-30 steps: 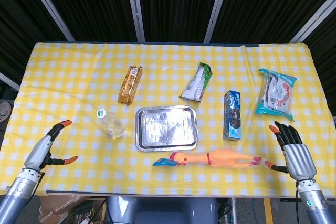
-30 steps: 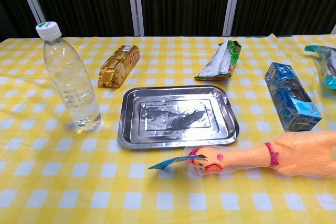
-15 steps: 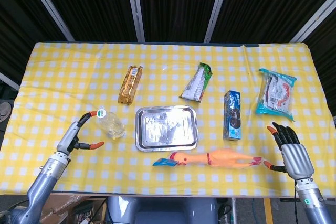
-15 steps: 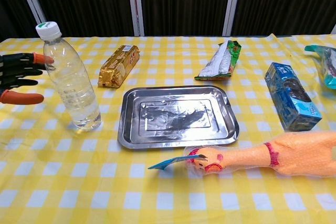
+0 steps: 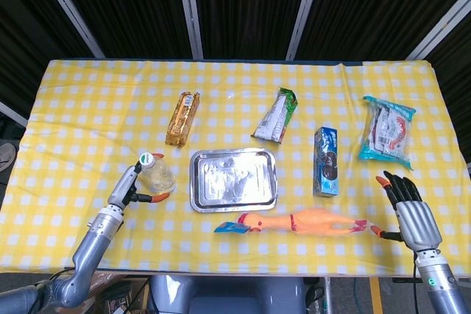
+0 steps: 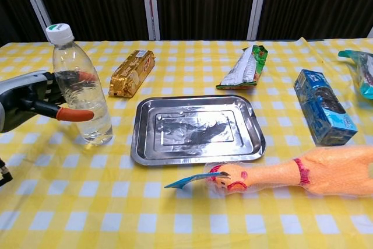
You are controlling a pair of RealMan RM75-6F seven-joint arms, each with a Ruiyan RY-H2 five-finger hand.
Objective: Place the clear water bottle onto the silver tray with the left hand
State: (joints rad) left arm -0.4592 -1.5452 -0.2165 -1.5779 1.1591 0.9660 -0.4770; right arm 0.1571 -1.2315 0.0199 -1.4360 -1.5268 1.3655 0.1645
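Note:
The clear water bottle (image 5: 157, 175) with a white and green cap stands on the yellow checked cloth, just left of the silver tray (image 5: 234, 179). In the chest view the bottle (image 6: 81, 91) leans slightly away from the tray (image 6: 195, 127), which holds nothing. My left hand (image 5: 131, 185) wraps the bottle from the left. Its orange-tipped thumb crosses the front of the bottle and its fingers show through the plastic behind, as the chest view of the hand (image 6: 29, 100) shows. My right hand (image 5: 408, 211) hovers open at the table's near right corner, holding nothing.
A rubber chicken (image 5: 309, 221) lies along the tray's near side. A blue box (image 5: 326, 161) stands right of the tray. Behind the tray lie a gold packet (image 5: 183, 118) and a green and white packet (image 5: 277, 115). A snack bag (image 5: 388, 130) sits far right.
My left hand moved right from the table's left edge to the bottle and closed around it. The bottle's top has shifted a little to the right. The right hand barely moved.

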